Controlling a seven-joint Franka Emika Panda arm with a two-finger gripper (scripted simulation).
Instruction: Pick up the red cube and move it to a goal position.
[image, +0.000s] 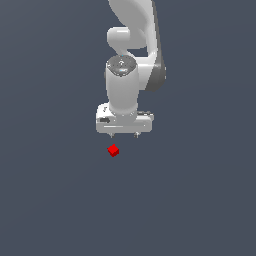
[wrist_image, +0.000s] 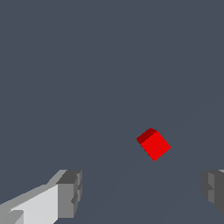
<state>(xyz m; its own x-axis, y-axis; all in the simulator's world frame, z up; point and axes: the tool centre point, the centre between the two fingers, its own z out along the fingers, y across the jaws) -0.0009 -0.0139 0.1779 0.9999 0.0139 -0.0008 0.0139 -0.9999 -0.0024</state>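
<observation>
The red cube (image: 113, 150) is a tiny plain bright red cube lying on the dark grey floor, just below the white gripper (image: 124, 135) in the exterior view and slightly toward that view's left. The gripper is open and empty, with its two short fingertips spread wide apart. In the wrist view the red cube (wrist_image: 153, 144) lies on the floor ahead of the gripper (wrist_image: 142, 192), turned at an angle to the fingers. One grey finger pad (wrist_image: 70, 192) and the other pad (wrist_image: 213, 189) show far apart at either side. Nothing is between them.
The white arm (image: 131, 60) rises behind the gripper toward the top of the exterior view. The floor (image: 50, 200) is a flat, uniform dark grey surface with no other objects in sight.
</observation>
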